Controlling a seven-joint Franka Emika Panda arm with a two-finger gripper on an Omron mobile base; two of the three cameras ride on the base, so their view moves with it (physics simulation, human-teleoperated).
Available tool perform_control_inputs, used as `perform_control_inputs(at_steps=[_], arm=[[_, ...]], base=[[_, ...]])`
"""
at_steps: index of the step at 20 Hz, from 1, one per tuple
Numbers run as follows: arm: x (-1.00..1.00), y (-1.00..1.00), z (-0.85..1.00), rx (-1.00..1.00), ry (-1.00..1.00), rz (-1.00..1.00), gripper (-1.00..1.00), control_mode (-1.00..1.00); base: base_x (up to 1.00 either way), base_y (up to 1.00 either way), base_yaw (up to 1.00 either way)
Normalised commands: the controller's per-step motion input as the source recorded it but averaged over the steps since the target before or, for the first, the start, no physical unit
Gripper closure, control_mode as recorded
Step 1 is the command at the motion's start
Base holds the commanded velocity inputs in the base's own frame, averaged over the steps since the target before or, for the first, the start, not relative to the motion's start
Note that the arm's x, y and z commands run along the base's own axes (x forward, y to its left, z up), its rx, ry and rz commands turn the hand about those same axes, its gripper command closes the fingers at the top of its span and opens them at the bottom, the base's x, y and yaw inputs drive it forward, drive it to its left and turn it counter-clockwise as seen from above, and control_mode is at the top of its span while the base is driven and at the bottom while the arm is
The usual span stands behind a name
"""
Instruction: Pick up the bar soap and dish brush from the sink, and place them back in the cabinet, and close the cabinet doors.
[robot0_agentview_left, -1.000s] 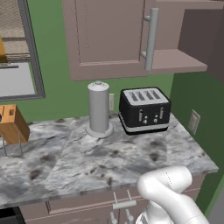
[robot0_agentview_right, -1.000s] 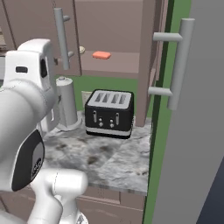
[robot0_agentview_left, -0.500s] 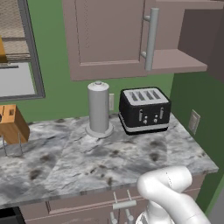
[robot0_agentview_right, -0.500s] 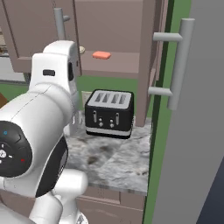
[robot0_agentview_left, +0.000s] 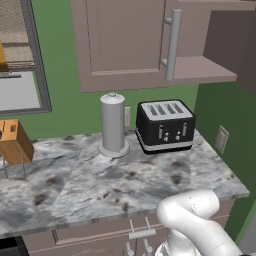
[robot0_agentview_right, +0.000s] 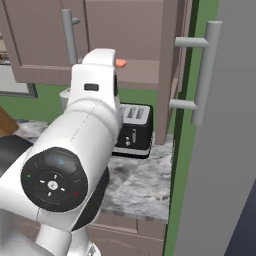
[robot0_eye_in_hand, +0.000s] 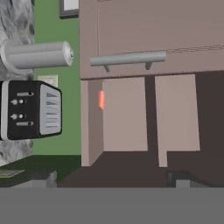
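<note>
The pincer (robot0_eye_in_hand: 111, 177) stands wide open and empty, its tips facing the open cabinet (robot0_eye_in_hand: 127, 118). The bar soap (robot0_eye_in_hand: 101, 99) lies ahead of it on the cabinet's lower board. The dish brush is nowhere to be made out. If door closing is next, approach the bar handle (robot0_eye_in_hand: 127, 58) on the open right-hand door squarely, clear of the toaster (robot0_eye_in_hand: 31, 109) off to one side
</note>
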Motion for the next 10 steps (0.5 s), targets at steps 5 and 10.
perform_control_inputs(at_steps=[5, 10], arm=[[0.00, -0.43, 0.00, 0.00, 0.00, 0.00, -1.00, -1.00], [0.00, -0.45, 0.00, 0.00, 0.00, 0.00, -1.00, -1.00]], base=[[0.00, 0.00, 0.00], [0.00, 0.00, 0.00]])
